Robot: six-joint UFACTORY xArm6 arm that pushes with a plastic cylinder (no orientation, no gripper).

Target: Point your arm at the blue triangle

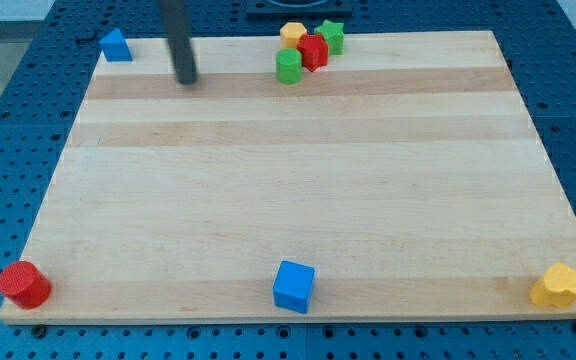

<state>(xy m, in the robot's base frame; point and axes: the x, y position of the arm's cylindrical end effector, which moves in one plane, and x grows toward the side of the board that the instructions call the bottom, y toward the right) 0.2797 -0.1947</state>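
Note:
The blue triangle [116,45] sits at the top left corner of the wooden board [298,190]. My tip [186,80] is the lower end of a dark rod coming down from the view's top. It rests on the board to the right of the blue triangle and slightly below it, with a gap between them. The tip touches no block.
A cluster at the top centre holds a green cylinder [288,66], a red block [313,51], a yellow block [293,33] and a green star [331,36]. Along the bottom edge sit a red cylinder [23,284], a blue cube [293,286] and a yellow heart [559,286].

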